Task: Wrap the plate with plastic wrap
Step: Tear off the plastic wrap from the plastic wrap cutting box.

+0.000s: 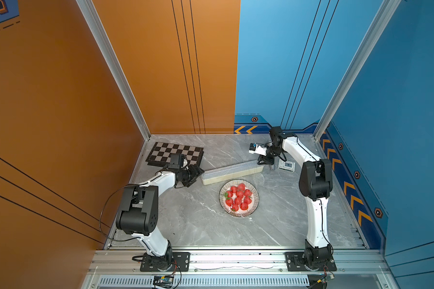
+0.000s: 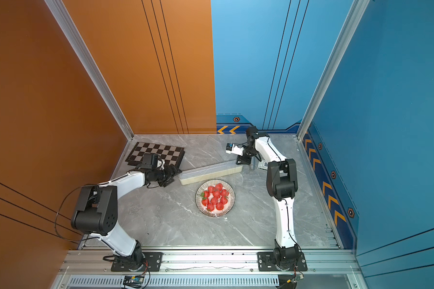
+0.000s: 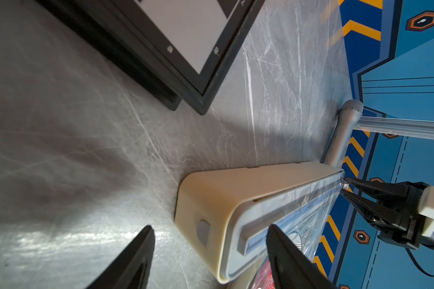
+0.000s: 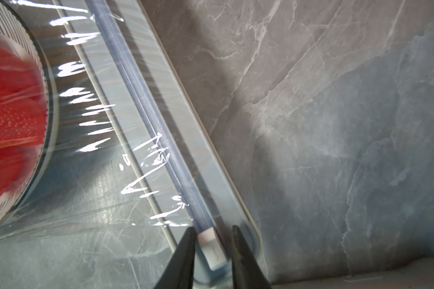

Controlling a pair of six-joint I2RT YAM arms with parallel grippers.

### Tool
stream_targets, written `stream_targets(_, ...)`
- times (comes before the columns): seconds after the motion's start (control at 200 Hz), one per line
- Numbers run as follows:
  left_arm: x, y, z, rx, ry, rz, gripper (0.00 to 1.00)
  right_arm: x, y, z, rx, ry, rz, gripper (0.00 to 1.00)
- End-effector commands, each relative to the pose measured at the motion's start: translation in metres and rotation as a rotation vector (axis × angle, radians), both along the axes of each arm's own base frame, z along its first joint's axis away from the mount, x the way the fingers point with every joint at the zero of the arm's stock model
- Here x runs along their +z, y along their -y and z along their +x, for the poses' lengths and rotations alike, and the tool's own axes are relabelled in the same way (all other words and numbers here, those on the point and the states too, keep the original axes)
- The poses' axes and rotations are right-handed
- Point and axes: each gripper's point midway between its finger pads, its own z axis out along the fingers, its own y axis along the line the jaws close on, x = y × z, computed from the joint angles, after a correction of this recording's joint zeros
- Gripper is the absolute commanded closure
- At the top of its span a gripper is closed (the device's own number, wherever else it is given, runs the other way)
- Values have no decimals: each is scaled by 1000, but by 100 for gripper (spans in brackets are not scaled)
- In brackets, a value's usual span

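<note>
The plate [image 1: 239, 211] of strawberries [image 1: 238, 196] sits near the middle of the grey marble table [image 1: 186, 220], between the two arms. Just behind it lies the long cream box of plastic wrap [image 1: 232, 175], set at a slant, with its near end toward the left arm and its far end toward the right arm. In the right wrist view a sheet of clear film [image 4: 90, 112] with white glints spreads from the grey lid [image 4: 186, 140] across to the plate, and the striped rim and red berries show through it. The left gripper [image 1: 198, 175] is at the near end of the box. Its jaws stand wide apart on either side of that end, with bare table showing between one finger [image 3: 140, 250] and the box, so it grips nothing. The right gripper [image 4: 213, 227] is at the far end, its jaws narrowly apart around a small white slider [image 4: 212, 247] on the lid's track, with a thin gap on one side. A chessboard [image 1: 176, 151] lies behind the left arm's wrist, and a grey rod [image 3: 343, 135] lies beyond the box's far end.
</note>
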Motion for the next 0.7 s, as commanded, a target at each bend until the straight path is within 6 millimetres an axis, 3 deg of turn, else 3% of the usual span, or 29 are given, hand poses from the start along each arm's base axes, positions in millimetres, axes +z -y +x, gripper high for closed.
stream_targets(0.0,5,1,7,-11,15,-12,27,3,-13,-12,89,-24,57,73)
stream_targets(0.195,6,1,7,-12,17,-12,28,22,-16,-12,88,1,96,71)
stream_targets(0.365,6,0,8,-11,19,-12,28,23,-14,-11,84,5,91,69)
stream_targets(0.696,7,0,8,-11,20,-13,28,21,-9,-11,73,-6,82,81)
